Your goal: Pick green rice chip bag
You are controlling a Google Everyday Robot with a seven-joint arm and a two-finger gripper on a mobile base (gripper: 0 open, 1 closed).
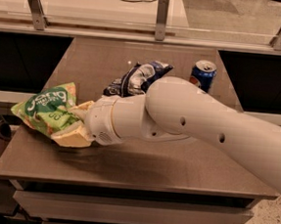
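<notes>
The green rice chip bag [43, 107] is light green with a dark green oval logo. It sits at the left edge of the brown table [140, 165] and hangs partly past that edge. My gripper [71, 124] is at the bag's right end. One cream finger [83, 108] lies above the bag and the other finger lies below it, pinching the bag's right side. My large white arm [198, 124] reaches in from the right across the table.
A crumpled dark blue and white snack bag [138, 77] lies at the table's middle back, partly behind my arm. A blue soda can [202, 75] stands at the back right. A glass railing with metal posts [161, 15] runs behind the table.
</notes>
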